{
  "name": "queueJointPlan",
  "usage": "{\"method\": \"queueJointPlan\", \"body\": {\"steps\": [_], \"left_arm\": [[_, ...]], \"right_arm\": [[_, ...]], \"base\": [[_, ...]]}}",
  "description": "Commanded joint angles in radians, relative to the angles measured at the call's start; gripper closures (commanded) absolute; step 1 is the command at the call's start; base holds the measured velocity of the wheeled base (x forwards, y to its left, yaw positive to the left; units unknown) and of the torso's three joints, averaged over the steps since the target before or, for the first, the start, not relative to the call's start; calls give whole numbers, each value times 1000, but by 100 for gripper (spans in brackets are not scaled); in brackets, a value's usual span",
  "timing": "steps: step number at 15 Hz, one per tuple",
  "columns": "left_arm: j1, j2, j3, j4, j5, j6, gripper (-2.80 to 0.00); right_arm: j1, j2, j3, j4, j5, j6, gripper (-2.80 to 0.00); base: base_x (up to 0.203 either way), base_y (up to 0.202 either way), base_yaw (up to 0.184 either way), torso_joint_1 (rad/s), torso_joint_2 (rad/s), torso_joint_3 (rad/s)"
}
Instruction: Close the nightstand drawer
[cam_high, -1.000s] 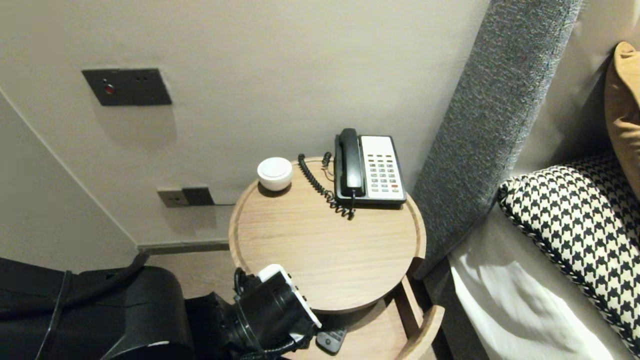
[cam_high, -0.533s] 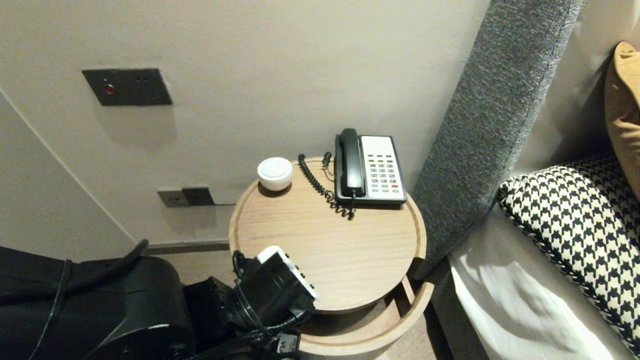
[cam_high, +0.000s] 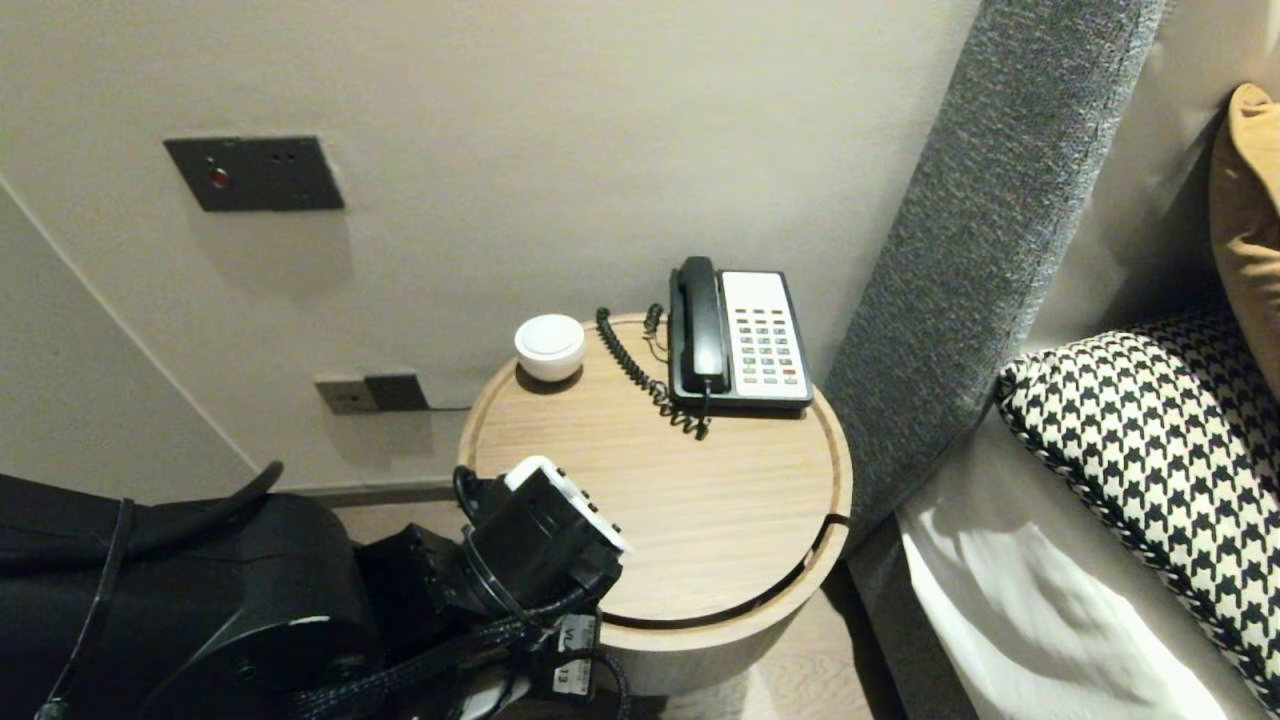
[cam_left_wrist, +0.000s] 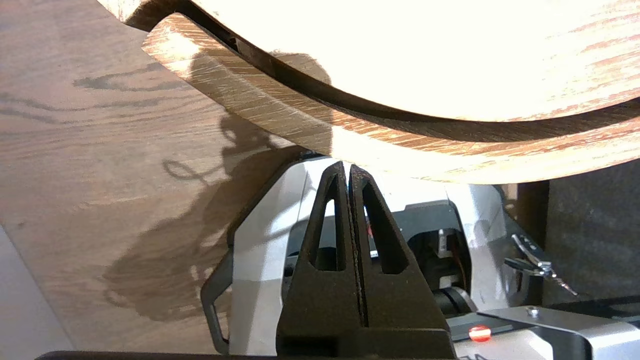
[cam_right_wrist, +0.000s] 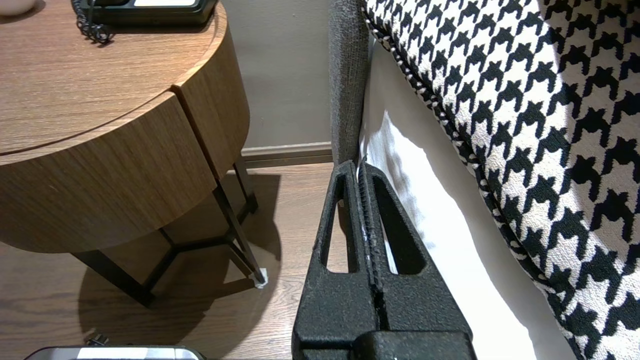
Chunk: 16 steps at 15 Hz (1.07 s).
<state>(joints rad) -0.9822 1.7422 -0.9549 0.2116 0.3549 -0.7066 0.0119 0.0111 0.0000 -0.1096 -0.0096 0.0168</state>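
Note:
A round wooden bedside table (cam_high: 650, 490) has a curved drawer (cam_high: 700, 640) under its top, swung in until only a thin dark seam shows along the front. My left wrist (cam_high: 540, 555) sits at the table's front left edge, and its fingers are hidden in the head view. In the left wrist view my left gripper (cam_left_wrist: 346, 167) is shut and holds nothing, its tips right at the lower edge of the drawer's curved front (cam_left_wrist: 400, 150). My right gripper (cam_right_wrist: 361, 167) is shut and empty, parked low beside the bed.
A black and white desk phone (cam_high: 740, 340) with a coiled cord and a small round white object (cam_high: 549, 346) stand at the back of the tabletop. A grey headboard (cam_high: 960, 260), a white sheet and a houndstooth pillow (cam_high: 1150, 470) lie to the right. Thin black table legs (cam_right_wrist: 235, 235) stand on wood floor.
The drawer, swung out at the table's front right a second ago, has rotated in under the top. My left wrist has moved up and slightly left along the table's edge.

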Motion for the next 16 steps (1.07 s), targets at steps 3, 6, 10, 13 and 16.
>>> {"method": "queueJointPlan", "body": {"steps": [3, 6, 10, 13, 16], "left_arm": [[7, -21, 1, -17, 6, -1, 0], [7, -44, 5, -17, 6, 1, 0], [38, -145, 15, -9, 8, 8, 0], [199, -232, 36, -7, 14, 53, 0], [445, -369, 80, -14, -15, 181, 0]], "right_arm": [[0, 0, 40, -1, -1, 0, 0], [0, 0, 40, -1, 0, 0, 0], [0, 0, 40, -1, 0, 0, 0], [0, 0, 40, -1, 0, 0, 0], [0, 0, 40, -1, 0, 0, 0]], "base": [[0, 0, 0, 0, 0, 0], [0, 0, 0, 0, 0, 0], [0, 0, 0, 0, 0, 0], [0, 0, 0, 0, 0, 0], [0, 0, 0, 0, 0, 0]]}}
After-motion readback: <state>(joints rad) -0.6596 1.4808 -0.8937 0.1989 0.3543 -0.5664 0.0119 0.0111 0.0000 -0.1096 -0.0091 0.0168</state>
